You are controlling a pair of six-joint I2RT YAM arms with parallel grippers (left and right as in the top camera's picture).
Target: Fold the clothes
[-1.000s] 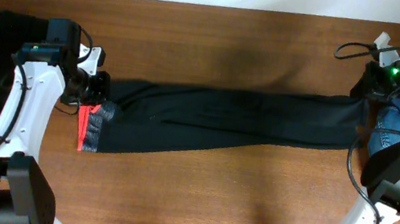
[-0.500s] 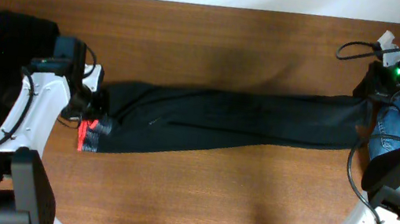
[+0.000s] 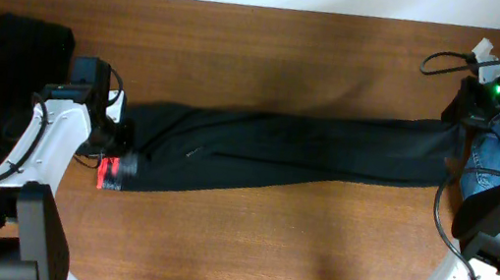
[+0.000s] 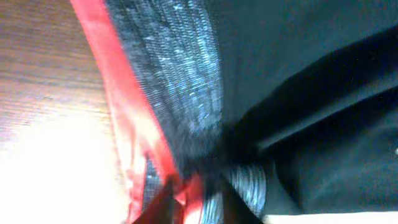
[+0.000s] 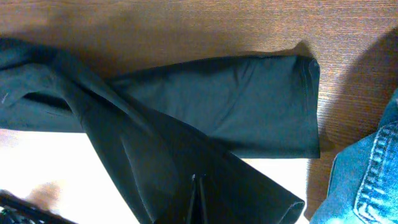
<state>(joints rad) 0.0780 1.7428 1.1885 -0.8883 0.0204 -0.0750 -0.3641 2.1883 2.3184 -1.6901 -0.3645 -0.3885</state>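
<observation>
Trousers laid out for the first fold
The black trousers [image 3: 288, 151] lie lengthwise across the middle of the tabletop [image 3: 242, 258], with the grey, red-edged waistband [image 4: 168, 93] toward the left edge. The right tool [image 3: 460, 127] is pinched shut on the hem end; the left tool [image 3: 117, 145] sits at the waistband, and I cannot tell its grip through the blur. The next move likely calls for carrying one end over the other

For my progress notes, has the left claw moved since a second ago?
Yes: the left claw shifted away from the table's far edge.

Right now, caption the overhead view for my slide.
Black trousers stretched across the table, red-edged waistband by the left arm.
</observation>
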